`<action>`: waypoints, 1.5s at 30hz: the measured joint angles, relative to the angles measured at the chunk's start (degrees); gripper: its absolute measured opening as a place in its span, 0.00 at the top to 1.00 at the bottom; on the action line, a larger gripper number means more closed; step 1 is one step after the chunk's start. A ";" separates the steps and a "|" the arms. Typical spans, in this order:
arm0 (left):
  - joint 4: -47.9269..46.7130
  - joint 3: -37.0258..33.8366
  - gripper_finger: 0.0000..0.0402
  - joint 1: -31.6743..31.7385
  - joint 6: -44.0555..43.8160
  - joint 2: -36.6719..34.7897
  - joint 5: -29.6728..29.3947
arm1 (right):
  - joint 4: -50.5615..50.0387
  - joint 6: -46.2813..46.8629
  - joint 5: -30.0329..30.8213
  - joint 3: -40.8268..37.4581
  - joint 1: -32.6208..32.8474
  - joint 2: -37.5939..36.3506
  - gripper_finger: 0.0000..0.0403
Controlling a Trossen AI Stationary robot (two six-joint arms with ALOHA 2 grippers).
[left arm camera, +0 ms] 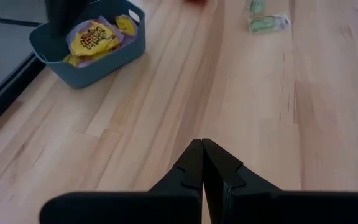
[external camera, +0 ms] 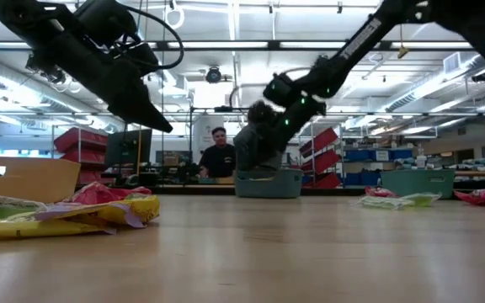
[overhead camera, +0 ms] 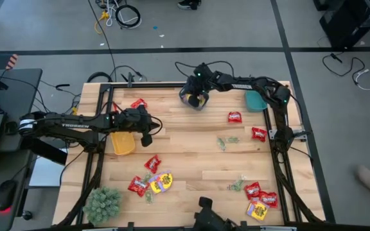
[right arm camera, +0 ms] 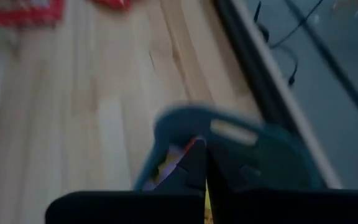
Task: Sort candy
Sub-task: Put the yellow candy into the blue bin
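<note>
The right gripper (overhead camera: 196,96) hangs over a blue bin (overhead camera: 194,101) at the far edge of the table (overhead camera: 191,154), its fingers pressed together on nothing visible. The placing suggests a drop-off spot: the left wrist view shows that bin (left arm camera: 86,59) already holding yellow packets (left arm camera: 95,40) with purple edges, whose red lettering is large but blurred. The left gripper (overhead camera: 148,136) hovers over bare wood just beside a yellow bin (overhead camera: 123,142), pinched shut and empty, probably between picks.

The candy is well spread. Red packets (overhead camera: 235,117) lie mid-table and toward the right edge, 1 more sits at the far left (overhead camera: 138,103), and a mixed heap of red and yellow packets (overhead camera: 151,182) lies near the fuzzy green plant ball (overhead camera: 103,203). Pale green pieces (overhead camera: 227,140) rest centrally, with another mixed cluster (overhead camera: 260,200) at the near right corner. A teal bin (overhead camera: 255,101) stands by the right arm.

The left arm reads "TROSSEN" (overhead camera: 70,126).
</note>
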 joint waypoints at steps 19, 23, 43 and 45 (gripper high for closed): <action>-13.83 4.88 0.99 -10.20 1.74 0.00 12.05 | 1.07 2.26 6.63 -14.58 21.76 -20.60 1.00; -13.48 4.89 0.98 -16.43 1.02 0.00 13.16 | 3.44 5.07 11.88 -18.78 25.98 -21.93 1.00; 8.22 4.88 0.53 -27.82 -19.82 18.71 7.41 | 7.37 10.28 18.46 -25.51 34.82 -21.84 1.00; 10.25 4.88 0.51 -28.02 -20.87 21.01 8.06 | 7.38 10.29 18.46 -25.51 35.11 -21.83 1.00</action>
